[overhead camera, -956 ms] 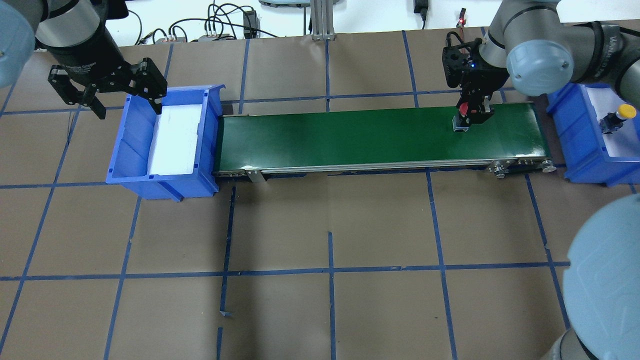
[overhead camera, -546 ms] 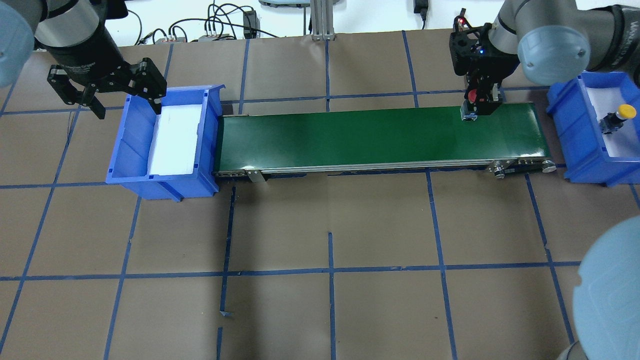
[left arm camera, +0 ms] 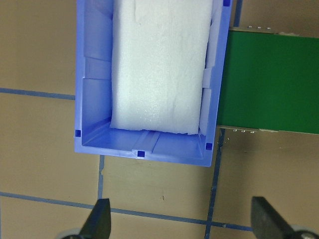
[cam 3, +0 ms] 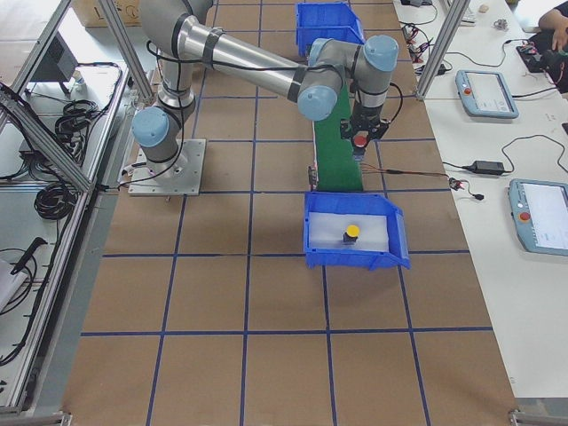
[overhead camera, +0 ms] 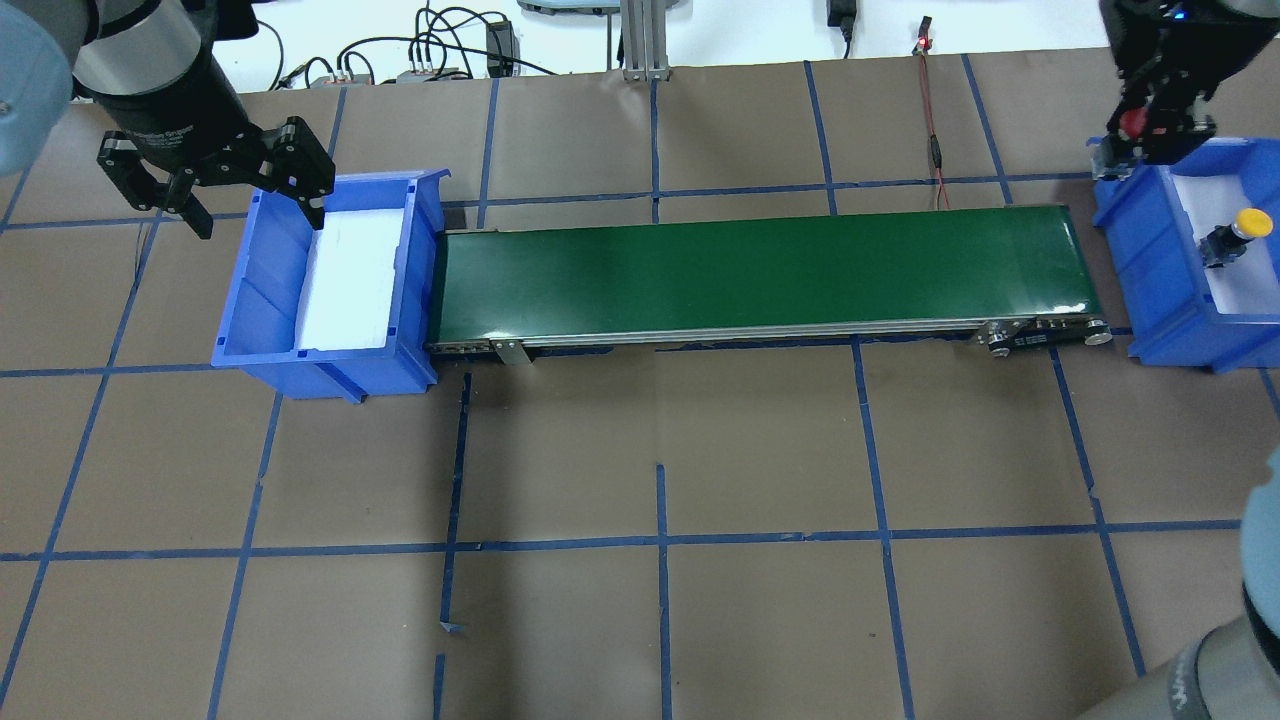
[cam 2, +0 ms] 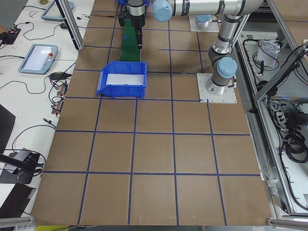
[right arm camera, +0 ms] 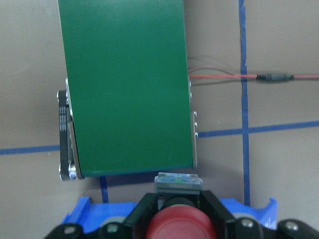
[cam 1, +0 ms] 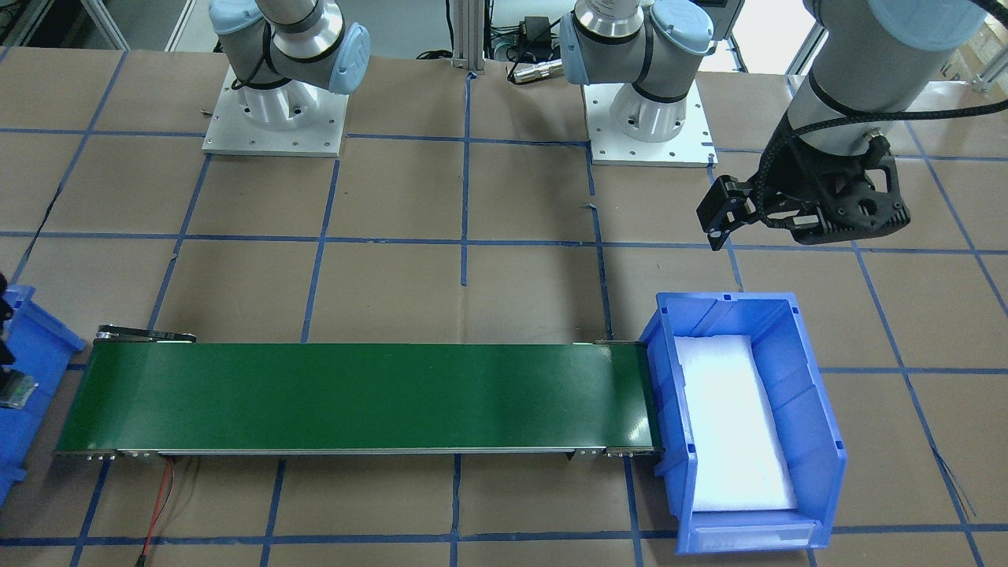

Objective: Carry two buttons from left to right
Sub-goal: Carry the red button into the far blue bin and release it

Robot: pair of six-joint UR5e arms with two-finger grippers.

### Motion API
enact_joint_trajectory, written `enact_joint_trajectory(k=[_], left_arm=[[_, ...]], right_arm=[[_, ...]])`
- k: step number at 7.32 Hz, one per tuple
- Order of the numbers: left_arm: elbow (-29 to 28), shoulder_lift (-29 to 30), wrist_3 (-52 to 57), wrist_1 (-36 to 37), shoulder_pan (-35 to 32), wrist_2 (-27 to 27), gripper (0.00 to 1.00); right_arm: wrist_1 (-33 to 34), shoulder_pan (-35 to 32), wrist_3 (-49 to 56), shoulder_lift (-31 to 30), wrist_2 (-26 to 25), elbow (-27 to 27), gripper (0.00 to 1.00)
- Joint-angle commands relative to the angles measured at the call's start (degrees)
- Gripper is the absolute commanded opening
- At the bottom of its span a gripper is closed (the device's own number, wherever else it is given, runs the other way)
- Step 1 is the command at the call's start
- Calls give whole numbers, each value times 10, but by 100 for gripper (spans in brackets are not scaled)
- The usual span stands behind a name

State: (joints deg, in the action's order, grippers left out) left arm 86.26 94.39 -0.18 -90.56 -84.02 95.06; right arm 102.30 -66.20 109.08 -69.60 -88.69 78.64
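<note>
A second ago the right tool [overhead camera: 1147,140] was over the end of the green belt [overhead camera: 750,270]. Now it has swung off the belt and up to the right blue bin [overhead camera: 1135,215]. It hangs over the bin's rim, at the corner next to the belt. Its two fingers are squeezed tight on the red button [right arm camera: 175,224], holding it by the sides with the small square base sticking out in front. The button is up in the air and not inside the bin yet.

This looks like the last part of the job. I think the tool only has to go a bit more over the bin, come down and let go.

The right blue bin has a white soft pad in it, and the yellow button [overhead camera: 1245,224] sits on that pad. The left blue bin [overhead camera: 250,290] holds only its white pad [overhead camera: 350,270], with no button left in it. The belt has nothing on it.

The left tool [left arm camera: 182,224] hangs just beside the left bin, over the brown worktop [overhead camera: 660,450]. Its fingers are spread wide and hold nothing.
</note>
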Motion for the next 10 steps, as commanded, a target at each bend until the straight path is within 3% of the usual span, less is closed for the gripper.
enact_joint_trajectory(k=[1, 4, 10], left_arm=[[1, 1, 0, -1, -1, -1, 100], [1, 2, 0, 0, -1, -1, 100], [1, 3, 0, -1, -1, -1, 100]], right_arm=[[10, 76, 95, 2, 4, -3, 11], [76, 107, 138, 44, 25, 30, 11], [79, 108, 146, 105, 34, 34, 12]])
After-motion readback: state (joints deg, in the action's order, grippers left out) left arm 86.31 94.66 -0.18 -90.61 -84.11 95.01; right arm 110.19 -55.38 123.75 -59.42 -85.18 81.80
